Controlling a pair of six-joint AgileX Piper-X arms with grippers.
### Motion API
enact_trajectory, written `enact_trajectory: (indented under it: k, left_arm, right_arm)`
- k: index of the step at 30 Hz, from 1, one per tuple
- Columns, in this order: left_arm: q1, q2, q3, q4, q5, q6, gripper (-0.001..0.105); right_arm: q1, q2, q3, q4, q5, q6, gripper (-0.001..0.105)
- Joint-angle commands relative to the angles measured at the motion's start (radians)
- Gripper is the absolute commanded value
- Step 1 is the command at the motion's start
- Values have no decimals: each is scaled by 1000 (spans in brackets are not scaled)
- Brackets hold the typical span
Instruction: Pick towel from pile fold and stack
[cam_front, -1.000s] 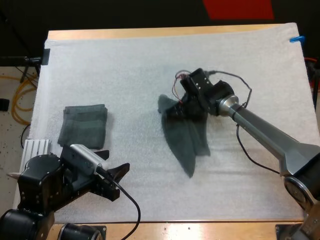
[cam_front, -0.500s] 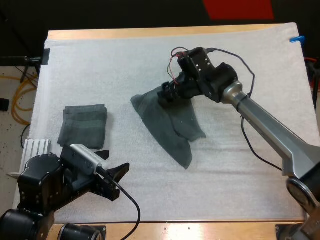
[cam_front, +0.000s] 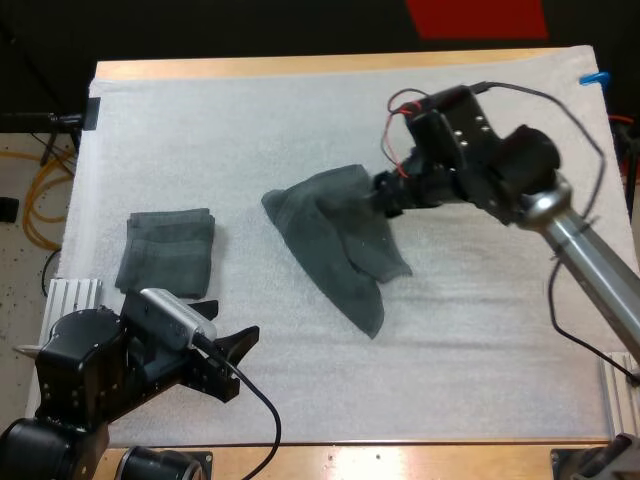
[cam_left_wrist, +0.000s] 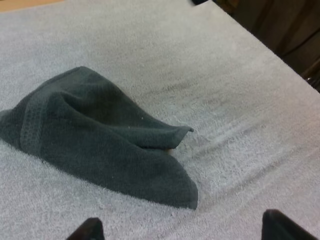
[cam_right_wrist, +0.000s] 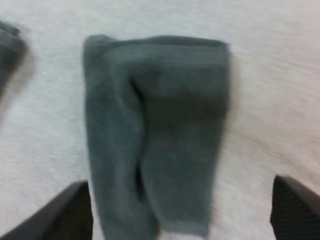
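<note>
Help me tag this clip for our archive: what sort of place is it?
Probably a robotics lab or test bench: a robot arm reaches over a wooden table with a white mat, a folded towel and a crumpled towel lie on it, and yellow cables trail on the floor.

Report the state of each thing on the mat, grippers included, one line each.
crumpled towel: lying loose on the white mat, rumpled and partly doubled over, held by nothing.
folded towel: folded flat, resting on the mat, untouched.
left gripper: open, fingers apart, near the folded towel, touching nothing.
right gripper: open, fingers apart, raised above the crumpled towel.
</note>
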Motion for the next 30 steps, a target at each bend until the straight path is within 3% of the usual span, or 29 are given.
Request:
enact_trajectory:
  k: [1,7,14,23,30]
  left_arm:
    - [-5,2,-8,1,7,-4,62]
    - [-5,2,-8,1,7,-4,62]
    - [-5,2,-8,2,7,-4,62]
    - [-5,2,-8,2,7,-4,62]
    - [-5,2,-8,2,7,-4,62]
  right_arm:
    - [-2,-20,-5,39,29,-11,70]
    - [-14,-105,107,8,108,-2,70]
    - [-106,-161,287,-45,83,30,70]
    - [-338,-166,510,-228,-234,155,70]
    - [-447,-166,700,-396,-480,295,70]
